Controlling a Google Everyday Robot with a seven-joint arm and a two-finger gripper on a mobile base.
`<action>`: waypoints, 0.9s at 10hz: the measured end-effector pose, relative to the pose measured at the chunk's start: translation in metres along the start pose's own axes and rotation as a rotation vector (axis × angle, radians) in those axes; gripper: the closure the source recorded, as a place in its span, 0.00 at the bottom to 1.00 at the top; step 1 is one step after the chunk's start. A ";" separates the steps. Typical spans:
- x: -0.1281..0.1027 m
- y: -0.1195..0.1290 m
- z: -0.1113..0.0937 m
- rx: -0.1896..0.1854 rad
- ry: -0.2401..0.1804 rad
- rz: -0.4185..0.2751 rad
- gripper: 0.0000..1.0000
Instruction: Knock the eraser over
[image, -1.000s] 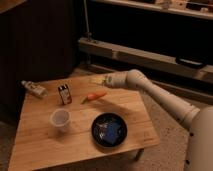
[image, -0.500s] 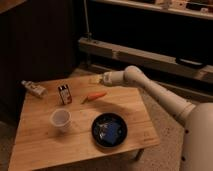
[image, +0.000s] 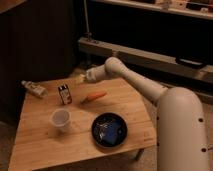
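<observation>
The eraser (image: 63, 94) is a small dark block with pale label marks, standing upright on the wooden table (image: 40, 145) left of centre. My gripper (image: 80, 78) is at the end of the white arm, above the table's far edge, a short way up and to the right of the eraser and not touching it. An orange carrot (image: 94, 96) lies just right of the eraser.
A whitish tube-shaped bottle (image: 33, 88) lies at the table's far left. A translucent cup (image: 60, 120) stands in front of the eraser. A dark plate (image: 109, 130) with a blue item sits at the front right. A dark shelf unit stands behind.
The gripper has moved left along the table's far edge, closer to the eraser. The eraser and other objects have not moved.
</observation>
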 end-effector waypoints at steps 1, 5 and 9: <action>0.000 0.001 0.011 0.002 -0.013 -0.002 1.00; 0.003 0.007 0.039 0.003 -0.035 0.007 1.00; -0.015 -0.041 0.066 0.181 -0.154 0.004 1.00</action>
